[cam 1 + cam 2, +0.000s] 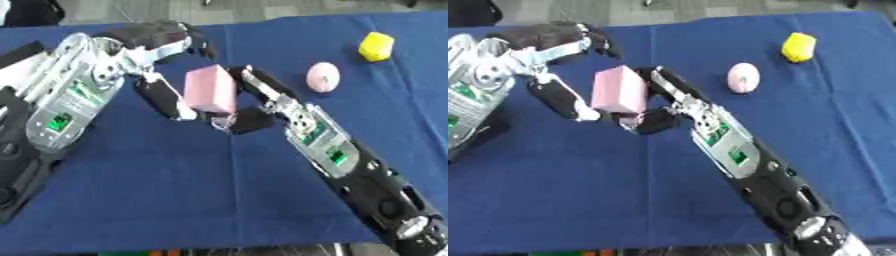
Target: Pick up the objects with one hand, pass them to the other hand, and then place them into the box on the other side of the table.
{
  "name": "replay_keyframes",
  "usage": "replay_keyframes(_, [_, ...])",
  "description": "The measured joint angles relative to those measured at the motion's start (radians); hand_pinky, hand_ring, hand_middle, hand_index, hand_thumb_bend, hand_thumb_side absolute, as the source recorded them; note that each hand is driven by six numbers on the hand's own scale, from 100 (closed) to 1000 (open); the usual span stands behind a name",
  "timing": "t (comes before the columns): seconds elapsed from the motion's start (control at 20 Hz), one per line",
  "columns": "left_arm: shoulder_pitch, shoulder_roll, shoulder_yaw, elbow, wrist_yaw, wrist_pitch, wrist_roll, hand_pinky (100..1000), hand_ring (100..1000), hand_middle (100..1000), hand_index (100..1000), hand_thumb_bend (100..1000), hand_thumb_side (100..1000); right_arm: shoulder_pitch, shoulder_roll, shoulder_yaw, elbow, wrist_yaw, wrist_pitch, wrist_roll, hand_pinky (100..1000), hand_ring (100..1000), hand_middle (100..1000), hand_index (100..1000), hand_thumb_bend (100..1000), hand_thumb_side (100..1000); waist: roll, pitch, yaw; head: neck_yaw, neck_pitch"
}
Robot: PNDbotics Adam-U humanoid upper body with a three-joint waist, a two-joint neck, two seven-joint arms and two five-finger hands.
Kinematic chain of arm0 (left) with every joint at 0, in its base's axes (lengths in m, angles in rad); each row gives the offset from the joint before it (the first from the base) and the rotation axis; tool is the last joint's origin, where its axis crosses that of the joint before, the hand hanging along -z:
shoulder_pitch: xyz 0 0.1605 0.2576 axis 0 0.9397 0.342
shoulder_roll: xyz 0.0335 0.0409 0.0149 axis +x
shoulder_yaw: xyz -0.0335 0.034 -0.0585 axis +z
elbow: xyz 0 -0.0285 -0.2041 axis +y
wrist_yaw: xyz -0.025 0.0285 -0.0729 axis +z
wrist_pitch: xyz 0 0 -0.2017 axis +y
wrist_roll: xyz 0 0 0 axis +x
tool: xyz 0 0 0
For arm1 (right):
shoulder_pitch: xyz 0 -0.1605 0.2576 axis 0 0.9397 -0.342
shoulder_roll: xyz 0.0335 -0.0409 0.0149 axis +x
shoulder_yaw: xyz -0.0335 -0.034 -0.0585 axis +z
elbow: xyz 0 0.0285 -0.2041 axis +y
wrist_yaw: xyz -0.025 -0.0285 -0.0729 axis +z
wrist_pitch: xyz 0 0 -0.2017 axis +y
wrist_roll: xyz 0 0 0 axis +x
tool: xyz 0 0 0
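Note:
A pink block hangs above the blue table between my two hands. My right hand reaches in from the lower right and pinches it, with fingers along the block's right side and the thumb under its lower edge. From the left, my left hand stands open around the block. Its dark fingers spread above and behind the block, and its thumb lies against the block's left face. No box is in view.
A pale pink egg-shaped object and a yellow object lie on the blue tablecloth at the far right. The table's far edge runs along the top, with floor beyond.

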Motion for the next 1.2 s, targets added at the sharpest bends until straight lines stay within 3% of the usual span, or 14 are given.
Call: replay_keyframes(1.2, [-0.001,-0.021,-0.011,0.087,-0.025,-0.009,0.036,793,820,759,850,534,248,0.0,0.0,0.005,-0.001,0.008,-0.03,-0.013,679,566,422,508,100,229,0.0,0.0,-0.002,0.014,0.0])
